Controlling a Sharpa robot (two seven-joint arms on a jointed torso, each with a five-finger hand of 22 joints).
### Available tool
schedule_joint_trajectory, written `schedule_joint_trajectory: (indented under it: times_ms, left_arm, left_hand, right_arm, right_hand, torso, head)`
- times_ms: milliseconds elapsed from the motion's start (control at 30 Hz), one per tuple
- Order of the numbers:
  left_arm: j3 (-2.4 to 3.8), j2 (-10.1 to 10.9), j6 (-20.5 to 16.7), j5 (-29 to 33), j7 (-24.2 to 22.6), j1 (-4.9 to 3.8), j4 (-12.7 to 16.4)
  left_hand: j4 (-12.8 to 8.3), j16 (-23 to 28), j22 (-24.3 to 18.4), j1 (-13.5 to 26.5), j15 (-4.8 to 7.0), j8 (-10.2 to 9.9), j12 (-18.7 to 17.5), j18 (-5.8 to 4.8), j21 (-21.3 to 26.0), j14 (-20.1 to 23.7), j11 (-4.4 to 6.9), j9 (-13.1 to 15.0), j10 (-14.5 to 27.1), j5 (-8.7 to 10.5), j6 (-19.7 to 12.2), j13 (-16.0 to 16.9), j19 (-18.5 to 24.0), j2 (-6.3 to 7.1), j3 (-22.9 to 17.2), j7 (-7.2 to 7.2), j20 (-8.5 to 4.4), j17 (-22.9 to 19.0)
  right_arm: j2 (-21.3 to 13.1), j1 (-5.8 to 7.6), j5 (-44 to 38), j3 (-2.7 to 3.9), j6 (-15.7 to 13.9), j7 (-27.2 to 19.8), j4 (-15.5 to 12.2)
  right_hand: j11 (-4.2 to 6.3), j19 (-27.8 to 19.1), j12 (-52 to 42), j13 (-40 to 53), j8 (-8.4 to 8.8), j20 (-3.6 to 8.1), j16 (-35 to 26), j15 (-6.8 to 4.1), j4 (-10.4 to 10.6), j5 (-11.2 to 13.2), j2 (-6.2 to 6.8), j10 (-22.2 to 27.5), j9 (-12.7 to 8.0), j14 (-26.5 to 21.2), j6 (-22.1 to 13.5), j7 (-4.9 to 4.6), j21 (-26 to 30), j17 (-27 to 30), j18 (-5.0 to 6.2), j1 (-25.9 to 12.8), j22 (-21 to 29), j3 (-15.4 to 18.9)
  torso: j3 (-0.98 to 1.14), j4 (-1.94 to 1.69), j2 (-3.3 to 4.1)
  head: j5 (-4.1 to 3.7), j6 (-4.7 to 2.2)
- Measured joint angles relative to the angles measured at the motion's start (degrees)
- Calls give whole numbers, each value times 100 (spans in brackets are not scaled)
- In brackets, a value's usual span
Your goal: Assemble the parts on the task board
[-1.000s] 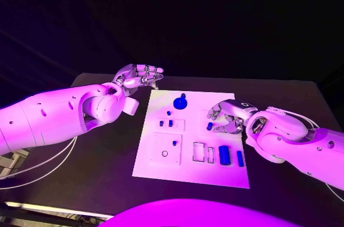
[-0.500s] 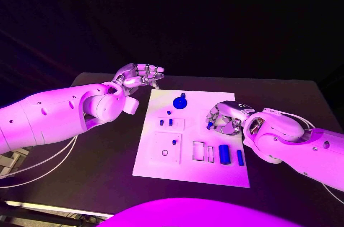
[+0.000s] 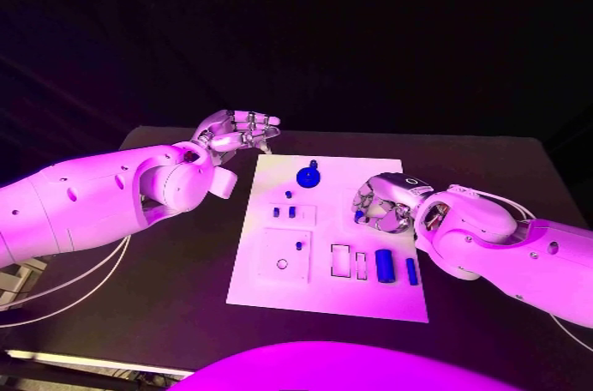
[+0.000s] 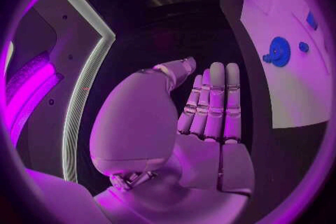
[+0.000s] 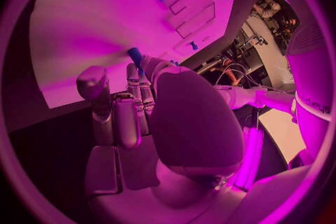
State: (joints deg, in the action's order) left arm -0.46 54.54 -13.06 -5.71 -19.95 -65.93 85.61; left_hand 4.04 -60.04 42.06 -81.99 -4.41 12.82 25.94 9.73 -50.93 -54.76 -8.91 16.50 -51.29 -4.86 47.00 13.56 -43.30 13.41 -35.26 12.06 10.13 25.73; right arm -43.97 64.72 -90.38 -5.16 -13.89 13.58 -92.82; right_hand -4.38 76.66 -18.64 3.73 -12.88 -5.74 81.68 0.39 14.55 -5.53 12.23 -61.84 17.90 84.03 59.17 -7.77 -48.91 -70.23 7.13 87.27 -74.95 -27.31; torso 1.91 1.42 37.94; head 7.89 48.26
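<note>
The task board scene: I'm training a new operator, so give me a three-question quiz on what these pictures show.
1. True or false: the left hand holds a blue part.
2. Which hand is over the task board?
A. the left
B. the right
C. both
3. Fill in: the blue gear lies near the board's ____ edge, far or near from the robot.

Key:
1. False; it is off the board with nothing in it.
2. B; the right hand is over the board with a small blue part at its fingertips.
3. Far.
</note>
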Motion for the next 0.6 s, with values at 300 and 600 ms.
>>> schedule_joint_trajectory:
  times_ms: [300, 600]
  left_arm:
    - [0, -1, 21, -21, 35, -1, -4]
    - [0, -4, 42, -85, 53, 0, -3]
  left_hand:
    - [15, 0, -6, 31, 0, 0, 0, 0, 22, 0, 21, 0, 20, 0, 0, 0, 0, -31, 16, 0, 0, 0]
    - [15, 0, -13, 31, 0, 0, 0, 0, 22, 0, 21, -5, 20, 0, 0, 0, 0, -31, 15, 0, 0, 0]
  right_arm:
    - [63, -8, -229, -45, -1, 146, 20]
    - [110, -37, -380, -66, -38, 252, 35]
  right_hand:
    - [-3, 0, 113, -3, -1, 0, 0, 0, -31, 0, 88, 2, 5, 0, 0, 0, 48, 5, -1, -88, 1, -62]
    - [-23, -1, 172, -4, -1, 0, 0, 0, -16, -25, 142, 23, 5, 0, -27, -27, 71, 5, 0, -142, 1, -78]
  torso:
    - [-3, 2, -3]
    - [1, 0, 3]
  head:
    - [-14, -18]
    - [-25, -28]
